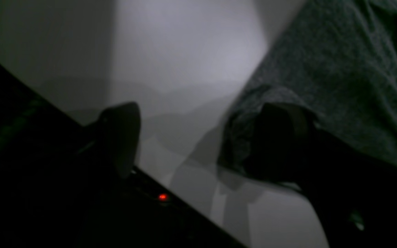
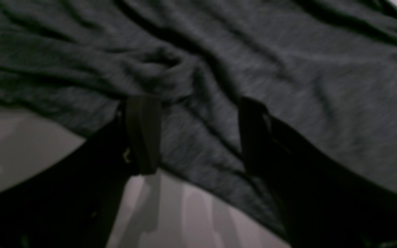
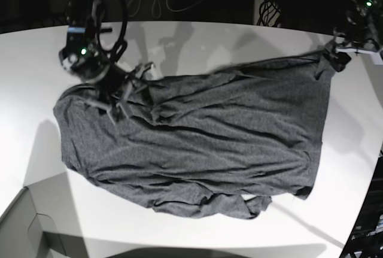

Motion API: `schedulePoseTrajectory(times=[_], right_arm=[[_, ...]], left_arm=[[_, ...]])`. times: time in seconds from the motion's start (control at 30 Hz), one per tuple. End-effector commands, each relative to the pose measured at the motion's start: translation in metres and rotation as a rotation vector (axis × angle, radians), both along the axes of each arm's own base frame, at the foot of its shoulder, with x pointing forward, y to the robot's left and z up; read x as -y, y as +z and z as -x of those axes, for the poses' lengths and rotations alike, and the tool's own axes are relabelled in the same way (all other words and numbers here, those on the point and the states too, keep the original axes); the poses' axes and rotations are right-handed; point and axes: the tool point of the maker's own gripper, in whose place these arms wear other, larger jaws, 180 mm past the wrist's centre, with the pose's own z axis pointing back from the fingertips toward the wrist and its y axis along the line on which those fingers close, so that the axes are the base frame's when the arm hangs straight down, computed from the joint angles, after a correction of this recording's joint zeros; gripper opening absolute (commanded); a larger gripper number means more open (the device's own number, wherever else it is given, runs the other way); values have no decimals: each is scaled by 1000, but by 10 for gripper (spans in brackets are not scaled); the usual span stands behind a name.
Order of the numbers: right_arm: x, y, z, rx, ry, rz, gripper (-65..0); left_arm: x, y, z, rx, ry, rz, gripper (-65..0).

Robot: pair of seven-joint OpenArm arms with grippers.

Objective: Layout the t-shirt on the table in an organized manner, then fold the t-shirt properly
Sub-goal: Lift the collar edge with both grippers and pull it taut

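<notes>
Left end effector (image 1: pixel 198 137) released, fingers spread, one finger (image 1: pixel 281 137) above the t-shirt (image 3: pixel 203 144) corner near the worktop (image 3: pixel 197 39) far edge. Right end effector (image 2: pixel 198 134) also released, over wrinkled cloth. Spread crumpled across worktop centre; wrist views dim, blurred.

Charcoal heather-grey t-shirt (image 3: pixel 203 138), plain, no print; white table (image 3: pixel 36 72); grey box corner (image 3: pixel 24 228); black grippers

One t-shirt (image 3: pixel 203 144), one table (image 3: pixel 197 39); two grippers, left gripper (image 3: pixel 335 51), right gripper (image 3: pixel 122 93)
</notes>
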Motion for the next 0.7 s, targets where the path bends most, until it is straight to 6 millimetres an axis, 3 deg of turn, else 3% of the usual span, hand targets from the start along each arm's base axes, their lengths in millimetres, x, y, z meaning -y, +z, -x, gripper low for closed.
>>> schedulePoseTrajectory(times=[0.0, 0.27, 0.47, 0.57, 0.67], right_arm=[[-2, 9, -3, 45, -4, -33, -281], [-1, -9, 18, 2, 0, -43, -281], [2, -10, 23, -3, -9, -41, -281], [14, -14, 27, -14, -21, -17, -281], [27, -17, 31, -23, -55, -7, -281]], left_arm=[[-3, 11, -9, 44, 2, -20, -124], [22, -7, -21, 37, -35, 46, -124], [31, -33, -14, -13, -29, 110, -128], [32, -39, -11, -27, -27, 123, -130], [34, -46, -10, -39, -22, 143, -210]])
